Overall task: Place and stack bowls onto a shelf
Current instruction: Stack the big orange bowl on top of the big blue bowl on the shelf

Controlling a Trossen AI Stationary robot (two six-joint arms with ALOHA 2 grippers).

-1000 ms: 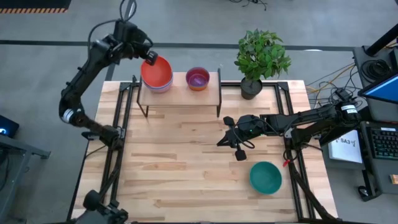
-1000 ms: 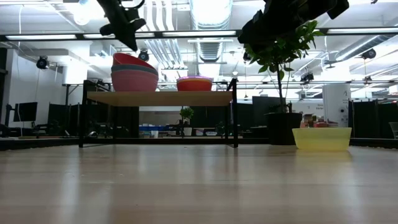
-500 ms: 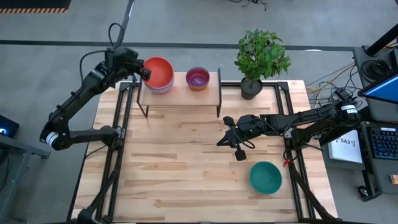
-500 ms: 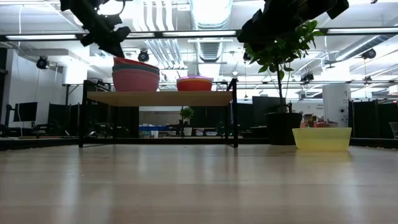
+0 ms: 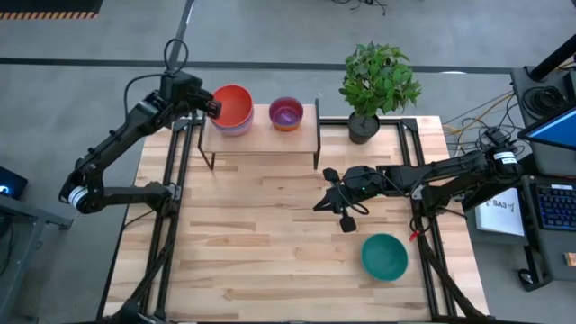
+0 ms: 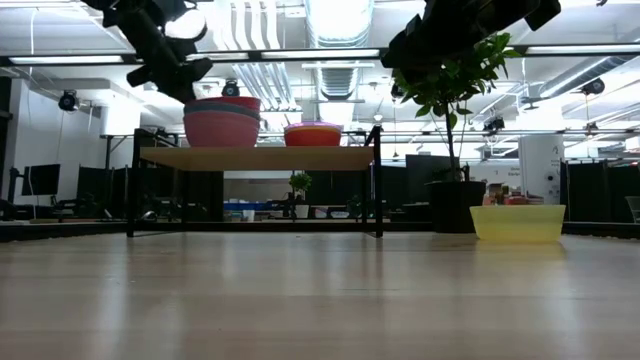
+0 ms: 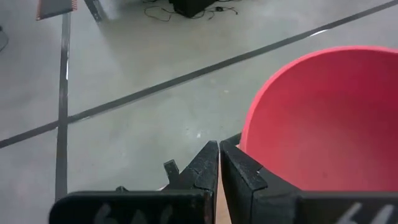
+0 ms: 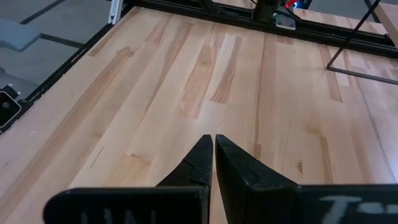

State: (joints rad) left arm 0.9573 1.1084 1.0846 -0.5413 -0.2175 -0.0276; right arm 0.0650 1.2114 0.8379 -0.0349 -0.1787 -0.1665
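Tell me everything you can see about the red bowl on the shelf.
The red bowl is round, plain, plastic-looking and upright. It tops a stack of larger bowls at the shelf's left end. The left gripper is at its outer rim, fingers shut; contact is unclear. A smaller purple bowl stands apart beside it.

- Setting: robotics lab or workshop.
- Floor (image 5: 72,36): bare grey concrete with dark taped lines.
- Ceiling (image 6: 330,30): exposed ducts and strip lights.
- Right of the plank surface (image 5: 270,234): keyboard (image 5: 558,209), monitor (image 5: 553,126), loose cables (image 5: 468,112).
- Far background: further workstations.
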